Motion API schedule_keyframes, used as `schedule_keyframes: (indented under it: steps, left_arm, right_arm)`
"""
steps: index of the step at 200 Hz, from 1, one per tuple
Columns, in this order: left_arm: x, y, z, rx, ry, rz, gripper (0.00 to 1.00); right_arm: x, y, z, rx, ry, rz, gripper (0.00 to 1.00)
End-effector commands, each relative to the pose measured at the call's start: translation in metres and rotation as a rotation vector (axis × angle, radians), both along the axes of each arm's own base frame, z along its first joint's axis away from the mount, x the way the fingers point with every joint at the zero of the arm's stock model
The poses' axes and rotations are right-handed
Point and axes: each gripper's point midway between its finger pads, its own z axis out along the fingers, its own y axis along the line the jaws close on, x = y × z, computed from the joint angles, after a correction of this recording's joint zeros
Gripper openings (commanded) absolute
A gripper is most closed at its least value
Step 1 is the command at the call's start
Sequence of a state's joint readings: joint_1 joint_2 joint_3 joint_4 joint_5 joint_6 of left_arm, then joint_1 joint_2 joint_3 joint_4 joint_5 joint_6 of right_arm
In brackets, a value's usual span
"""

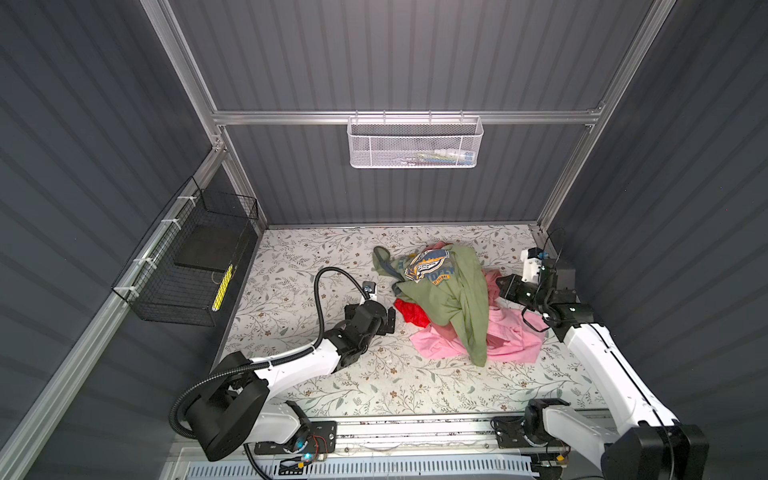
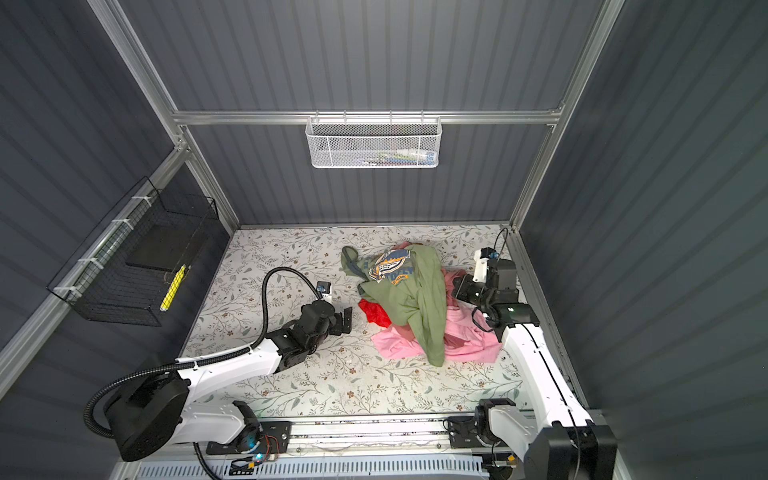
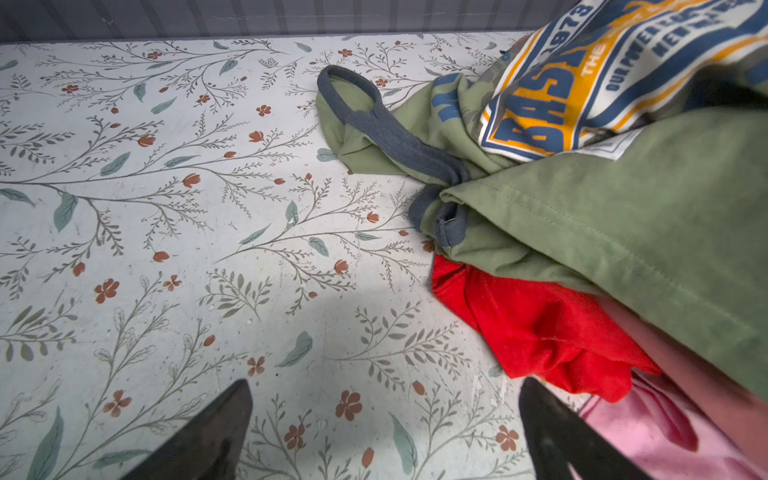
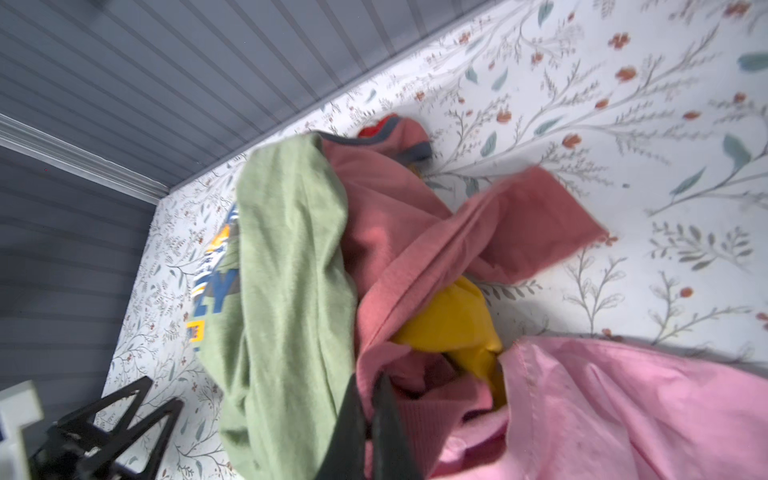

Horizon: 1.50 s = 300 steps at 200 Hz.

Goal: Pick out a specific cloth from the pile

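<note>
The pile [image 1: 449, 299] lies right of the table's middle, topped by an olive T-shirt [image 1: 457, 291] with a blue-white-orange print. The cloth [image 4: 415, 232], dusty salmon-pink, runs out from under the T-shirt, over a yellow cloth [image 4: 453, 324] and beside a bright pink one [image 4: 623, 407]. My right gripper [image 4: 368, 399] is shut on a fold of the cloth at the pile's right side [image 1: 500, 284]. A red cloth [image 3: 540, 328] sticks out on the pile's left. My left gripper [image 3: 385, 390] stands open and empty just above the table, left of the red cloth [image 1: 411, 313].
The floral table [image 1: 311, 374] is closed in by grey walls. A white mesh basket [image 1: 415, 141] hangs on the back rail. A black wire basket [image 1: 187, 266] with a yellow item [image 1: 222, 289] hangs on the left wall.
</note>
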State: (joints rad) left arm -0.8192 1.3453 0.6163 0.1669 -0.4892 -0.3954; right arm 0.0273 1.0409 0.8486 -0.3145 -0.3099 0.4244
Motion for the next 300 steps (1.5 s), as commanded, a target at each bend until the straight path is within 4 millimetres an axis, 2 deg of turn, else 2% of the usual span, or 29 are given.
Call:
schedule_keyframes:
  steps: [1,21,85,95,131,171,193,268,300]
  left_arm:
    - [0.003,-0.007,0.004,0.001,-0.002,-0.013,1.00]
    - [0.004,-0.009,0.003,-0.003,0.000,-0.017,1.00]
    - [0.004,-0.022,-0.001,0.012,0.012,-0.040,1.00]
    - [0.005,-0.024,-0.001,0.015,0.012,-0.044,1.00]
    - [0.006,-0.032,-0.003,0.024,0.016,-0.059,1.00]
    - [0.006,-0.042,-0.007,0.038,0.021,-0.080,1.00]
    - [0.007,-0.050,-0.004,0.034,0.014,-0.096,1.00]
    - [0.018,-0.085,0.006,0.050,-0.017,-0.172,1.00]
    - [0.022,-0.097,0.009,0.047,-0.026,-0.195,1.00]
  right_arm:
    - [0.003,0.000,0.058,-0.010,-0.150,0.006,0.00]
    - [0.003,0.003,0.084,-0.013,-0.187,0.027,0.00]
    - [-0.002,0.017,0.149,0.010,-0.305,0.096,0.00]
    - [-0.005,0.020,0.151,0.007,-0.293,0.110,0.00]
    - [-0.013,0.028,0.183,-0.018,-0.362,0.139,0.00]
    - [-0.021,0.027,0.219,-0.034,-0.435,0.139,0.00]
    - [-0.025,0.027,0.234,-0.037,-0.467,0.143,0.00]
    - [-0.027,0.023,0.267,-0.080,-0.544,0.137,0.00]
    - [-0.028,0.024,0.289,-0.084,-0.591,0.138,0.00]
